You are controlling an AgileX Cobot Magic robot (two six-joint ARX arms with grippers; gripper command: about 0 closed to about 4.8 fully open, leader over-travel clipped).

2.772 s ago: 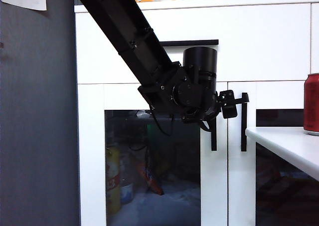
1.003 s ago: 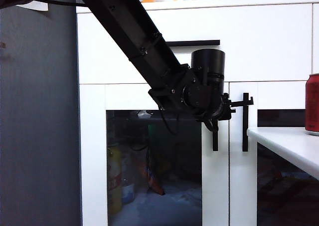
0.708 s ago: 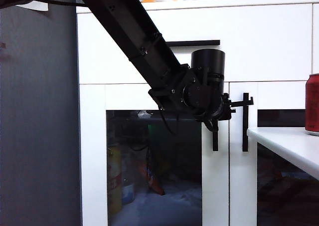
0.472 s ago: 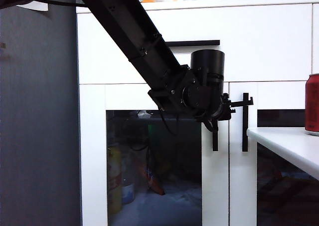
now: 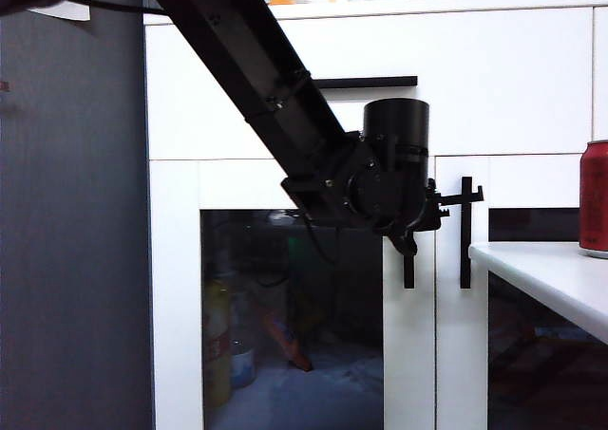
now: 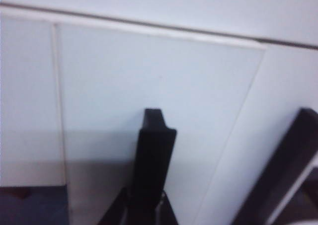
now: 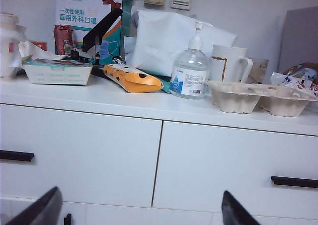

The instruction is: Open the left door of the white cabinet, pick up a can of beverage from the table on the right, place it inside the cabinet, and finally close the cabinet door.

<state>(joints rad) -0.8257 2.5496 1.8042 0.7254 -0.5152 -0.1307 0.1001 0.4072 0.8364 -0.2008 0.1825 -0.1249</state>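
Observation:
The white cabinet (image 5: 494,79) fills the exterior view. Its left door (image 5: 176,288) has dark glass and a vertical black handle (image 5: 408,271) on the right stile. My left gripper (image 5: 412,242) reaches in from the upper left and is shut on that handle. In the left wrist view the black bar (image 6: 155,155) rises from between the jaws of the left gripper (image 6: 144,211). I cannot tell whether the door is ajar. The red can of beverage (image 5: 595,197) stands on the white table (image 5: 541,269) at the right. My right gripper (image 7: 139,215) is open and empty, facing the drawer fronts.
The right door's handle (image 5: 465,231) is close beside the held one. A dark grey panel (image 5: 71,240) stands left of the cabinet. Bottles and packets show behind the glass (image 5: 285,326). The cabinet top holds boxes, a sanitiser bottle (image 7: 190,71), a mug and egg trays.
Since the earliest frame my left gripper has moved right and closed in on the left door's handle. Over the last second the wrist has dipped slightly. The can has stayed put.

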